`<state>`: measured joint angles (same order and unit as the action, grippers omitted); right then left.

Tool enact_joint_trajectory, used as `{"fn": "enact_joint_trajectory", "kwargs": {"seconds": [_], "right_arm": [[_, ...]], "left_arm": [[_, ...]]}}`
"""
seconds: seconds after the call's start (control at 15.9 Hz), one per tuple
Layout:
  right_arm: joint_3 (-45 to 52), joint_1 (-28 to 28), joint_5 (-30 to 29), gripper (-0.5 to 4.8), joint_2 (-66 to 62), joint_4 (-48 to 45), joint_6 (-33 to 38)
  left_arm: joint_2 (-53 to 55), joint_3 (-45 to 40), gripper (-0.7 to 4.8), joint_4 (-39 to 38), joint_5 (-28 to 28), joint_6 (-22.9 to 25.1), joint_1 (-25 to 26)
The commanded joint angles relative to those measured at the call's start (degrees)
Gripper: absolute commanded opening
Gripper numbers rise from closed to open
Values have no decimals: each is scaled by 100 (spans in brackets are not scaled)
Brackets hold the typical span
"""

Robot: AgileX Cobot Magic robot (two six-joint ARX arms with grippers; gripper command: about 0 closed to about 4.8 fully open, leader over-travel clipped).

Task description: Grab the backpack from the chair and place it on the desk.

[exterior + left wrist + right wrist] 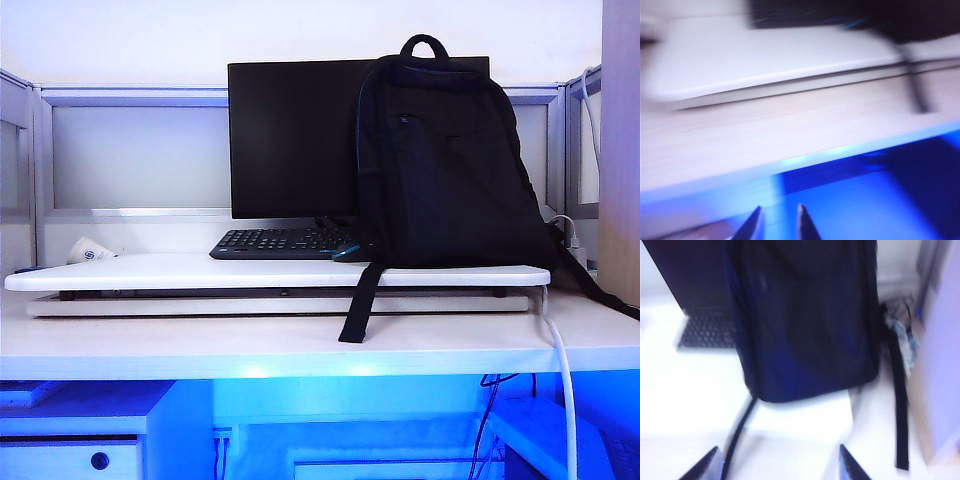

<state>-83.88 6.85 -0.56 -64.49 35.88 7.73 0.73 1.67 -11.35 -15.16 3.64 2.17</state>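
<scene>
Strap (362, 300) dangled off raised shelf | backpack (445, 160) stood upright, placement looked done | right gripper (777, 465) released, empty | left gripper (777, 225) parted, empty | I'd retract next.

Blurred: the left end effector (779, 225), apparently empty, hangs below the desk (790, 135) edge.

Both wrist views are motion-blurred; the backpack (440, 160) hides part of the monitor (290, 140).
</scene>
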Motion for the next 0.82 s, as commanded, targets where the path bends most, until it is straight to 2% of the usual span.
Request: {"fn": "enact_joint_trajectory", "kwargs": {"seconds": [0.06,0.25,0.38,0.44,0.5,0.56,0.75,0.82], "right_arm": [[1864,-7,83,246,916,-1248,22],[3731,-7,46,196,1683,-2048,168],[4671,-7,48,97,2201,-2645,214],[4907,-7,48,71,2365,-2817,214],[5825,-9,92,24,3174,-3344,214],[6022,-9,111,0,3375,-3377,212],[6690,-15,306,-5,4076,-3445,214],[7016,-15,168,-5,4461,-3456,210]], "left_arm": [[4,133,97,-756,1598,199,2],[4,155,97,-828,1921,326,2],[4,155,97,-828,1902,328,2],[4,155,97,-828,1902,328,2],[4,155,97,-828,1902,328,2],[4,155,97,-828,1902,326,2],[4,155,81,-828,1869,319,2],[4,155,79,-828,1652,319,2]]}}
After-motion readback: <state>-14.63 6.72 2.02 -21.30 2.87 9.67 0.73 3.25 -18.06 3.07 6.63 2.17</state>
